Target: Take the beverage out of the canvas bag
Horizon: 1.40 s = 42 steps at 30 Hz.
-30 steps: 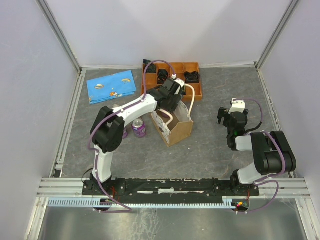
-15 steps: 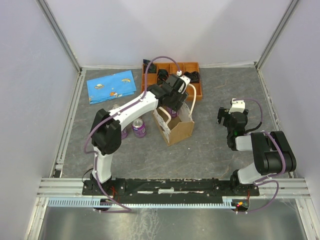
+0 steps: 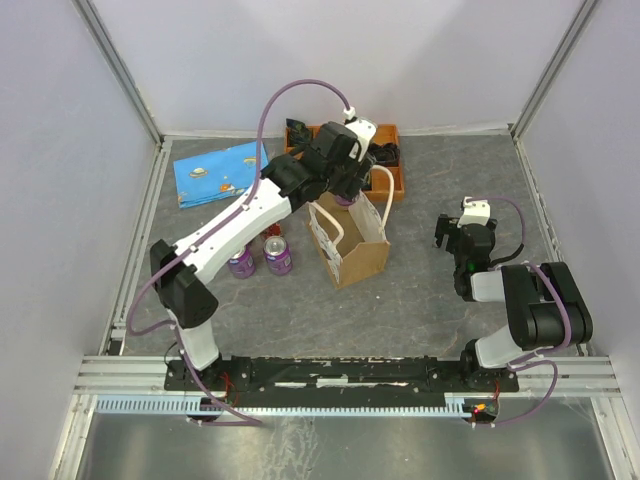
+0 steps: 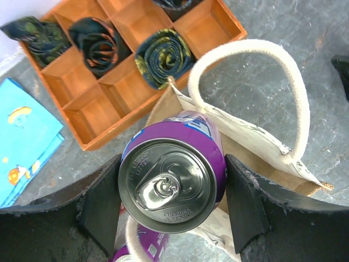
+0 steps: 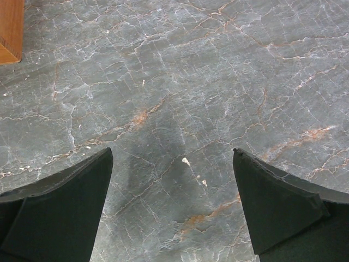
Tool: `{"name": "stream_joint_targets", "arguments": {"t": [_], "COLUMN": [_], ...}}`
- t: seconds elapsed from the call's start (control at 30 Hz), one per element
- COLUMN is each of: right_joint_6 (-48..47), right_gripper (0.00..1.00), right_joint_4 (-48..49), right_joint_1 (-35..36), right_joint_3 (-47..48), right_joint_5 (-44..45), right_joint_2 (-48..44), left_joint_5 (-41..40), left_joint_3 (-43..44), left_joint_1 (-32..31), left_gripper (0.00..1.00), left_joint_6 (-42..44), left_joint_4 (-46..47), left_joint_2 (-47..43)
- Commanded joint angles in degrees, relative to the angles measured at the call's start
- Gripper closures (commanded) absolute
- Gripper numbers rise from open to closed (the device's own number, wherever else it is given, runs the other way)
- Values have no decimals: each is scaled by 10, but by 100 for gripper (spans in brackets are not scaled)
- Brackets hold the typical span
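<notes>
The canvas bag stands open at mid-table, tan-brown with white loop handles. In the left wrist view its white side and one handle lie below my gripper. My left gripper is shut on a purple beverage can, its fingers pressed on both sides, and holds it upright above the bag's far end. The can shows in the top view under the wrist. My right gripper is open and empty over bare table at the right, also in its own wrist view.
Two more purple cans stand left of the bag. An orange compartment tray with rolled dark items sits behind the bag. A blue printed cloth lies at the back left.
My left arm has risen and lifted the purple can up out of the bag, the wrist moving toward the back. The right arm has not moved.
</notes>
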Motion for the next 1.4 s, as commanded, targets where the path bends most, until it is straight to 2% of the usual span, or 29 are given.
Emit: {"name": "stream_joint_targets", "arguments": {"t": [0.0, 0.23, 0.57, 0.87, 1.0, 1.37], "right_joint_6": [-3, -3, -3, -3, -3, -3], "right_gripper": [1, 1, 1, 1, 1, 1], "right_joint_4": [19, 19, 19, 19, 19, 19], "right_joint_1": [-2, -2, -3, -2, -2, -2], "right_joint_3": [15, 15, 15, 15, 15, 15], "right_joint_5": [-1, -1, -1, -1, -1, -1], "right_joint_2": [-5, -5, -5, -5, -5, -5], "left_joint_5": [-60, -130, -230, -209, -186, -193], "left_joint_3": [48, 23, -114, -314, -401, -585], "left_joint_1": [-3, -3, -3, -4, -3, -3], "left_gripper": [97, 97, 97, 97, 97, 97], "left_joint_6": [42, 53, 1, -131, -166, -241], "left_joint_4": [34, 42, 38, 8, 29, 98], "left_joint_2": [-85, -171, -318, -427, -466, -515]}}
